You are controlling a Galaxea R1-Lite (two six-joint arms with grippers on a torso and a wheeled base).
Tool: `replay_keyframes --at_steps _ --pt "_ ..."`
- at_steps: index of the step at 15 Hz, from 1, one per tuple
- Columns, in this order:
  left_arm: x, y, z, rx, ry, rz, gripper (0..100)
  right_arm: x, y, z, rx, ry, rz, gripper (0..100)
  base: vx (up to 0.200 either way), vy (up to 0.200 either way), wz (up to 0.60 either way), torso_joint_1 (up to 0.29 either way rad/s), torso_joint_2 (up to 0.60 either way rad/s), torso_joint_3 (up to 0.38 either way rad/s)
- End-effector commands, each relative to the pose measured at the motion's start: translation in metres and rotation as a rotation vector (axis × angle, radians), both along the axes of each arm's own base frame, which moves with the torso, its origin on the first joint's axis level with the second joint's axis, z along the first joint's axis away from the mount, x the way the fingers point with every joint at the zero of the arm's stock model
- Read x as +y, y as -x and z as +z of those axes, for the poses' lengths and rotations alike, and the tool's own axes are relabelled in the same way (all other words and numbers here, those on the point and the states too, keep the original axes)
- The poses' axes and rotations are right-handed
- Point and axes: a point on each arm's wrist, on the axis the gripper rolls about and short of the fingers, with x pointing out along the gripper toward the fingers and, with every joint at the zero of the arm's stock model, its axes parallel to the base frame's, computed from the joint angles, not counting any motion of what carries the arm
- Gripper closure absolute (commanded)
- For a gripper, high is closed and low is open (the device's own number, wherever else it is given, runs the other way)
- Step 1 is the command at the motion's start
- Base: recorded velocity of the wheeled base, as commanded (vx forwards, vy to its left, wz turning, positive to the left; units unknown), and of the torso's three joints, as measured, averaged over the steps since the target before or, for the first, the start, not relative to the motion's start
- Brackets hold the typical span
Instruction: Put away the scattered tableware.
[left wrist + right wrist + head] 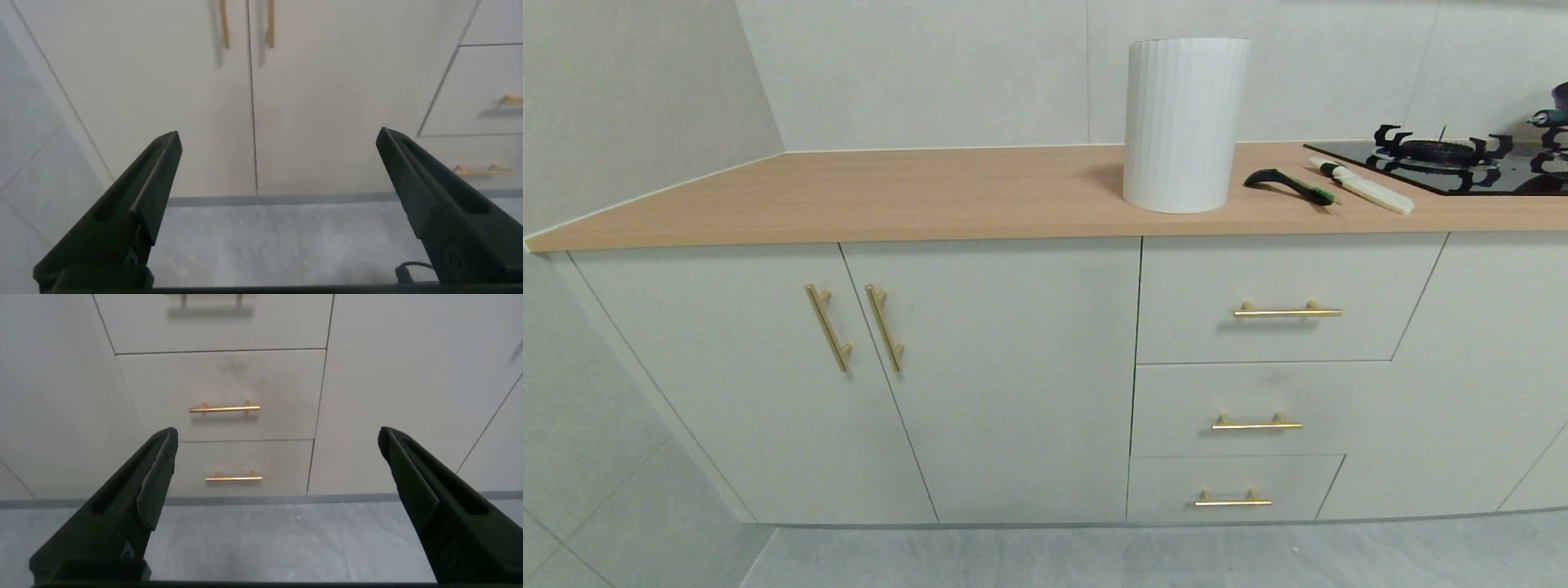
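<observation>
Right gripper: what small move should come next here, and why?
Probably raise the right gripper toward the countertop. It is open and empty, low before the drawer fronts, while the black utensil and white utensil lie loose on the robot's right, beside the white ribbed container.

Bright, even light, soft shadow beside the white canister (1184, 122), head view's edges bowed.
</observation>
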Motion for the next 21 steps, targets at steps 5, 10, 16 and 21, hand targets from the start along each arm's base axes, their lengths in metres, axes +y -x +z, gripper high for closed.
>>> replay_keyframes --at_steps 5,10,16,21 --pt "0.000 0.000 0.000 0.002 0.000 0.000 0 0.000 0.000 0.000 -0.005 0.007 0.008 0 0.000 0.000 0.00 0.000 0.00 0.000" --pt "0.000 0.000 0.000 0.002 0.000 0.000 0 0.000 0.000 0.002 -0.014 0.022 0.009 0 0.000 0.000 0.00 0.000 0.00 0.000" --pt "0.000 0.000 0.000 0.002 0.000 0.000 0 0.004 -0.030 0.070 0.172 -0.049 0.224 0 0.000 0.000 0.00 0.000 0.00 0.000" --pt "0.000 0.000 0.000 0.002 0.000 0.000 0 0.019 -0.117 0.102 0.474 -0.084 0.411 0 0.000 0.000 0.00 0.000 0.00 0.000"
